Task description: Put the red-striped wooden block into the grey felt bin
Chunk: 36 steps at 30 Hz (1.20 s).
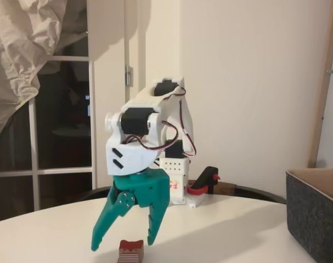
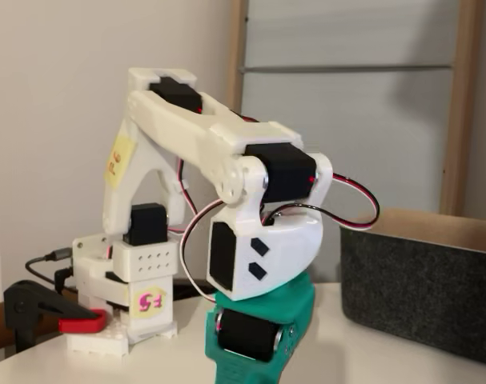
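Observation:
The red-striped wooden block [image 1: 130, 252] sits on the white table at the bottom edge of a fixed view, its red top and striped face towards the camera. My teal gripper [image 1: 124, 243] hangs open just above it, one fingertip to the left of the block and the other to the right, with nothing held. From the other side I see the gripper's teal base [image 2: 259, 336], its fingers cut off below the picture. The grey felt bin [image 1: 315, 216] stands at the right edge, and it also stands at the right behind the arm [image 2: 423, 280].
The arm's white base [image 1: 174, 181] is clamped at the back of the round white table [image 1: 237, 230] with a black-and-red clamp [image 1: 205, 183]. A dark window and a hanging cloth are behind on the left.

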Motion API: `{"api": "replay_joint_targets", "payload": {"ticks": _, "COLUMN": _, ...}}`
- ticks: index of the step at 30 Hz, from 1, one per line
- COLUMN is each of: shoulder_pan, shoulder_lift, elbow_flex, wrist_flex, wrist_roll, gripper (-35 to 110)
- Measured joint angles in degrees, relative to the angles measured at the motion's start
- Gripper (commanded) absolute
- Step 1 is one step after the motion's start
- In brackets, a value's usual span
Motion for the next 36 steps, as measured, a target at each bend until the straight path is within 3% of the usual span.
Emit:
{"api": "replay_joint_targets", "payload": {"ticks": 18, "shoulder_pan": -4.48, "shoulder_lift": -2.99, "elbow_flex": -0.09, "wrist_flex": -1.76, "wrist_roll": -4.83, "gripper": 31}}
{"api": "replay_joint_targets", "payload": {"ticks": 36, "shoulder_pan": 0.26, "shoulder_lift": -7.12, "elbow_flex": -1.23, "wrist_flex": -6.06, "wrist_roll": 2.99, "gripper": 23}}
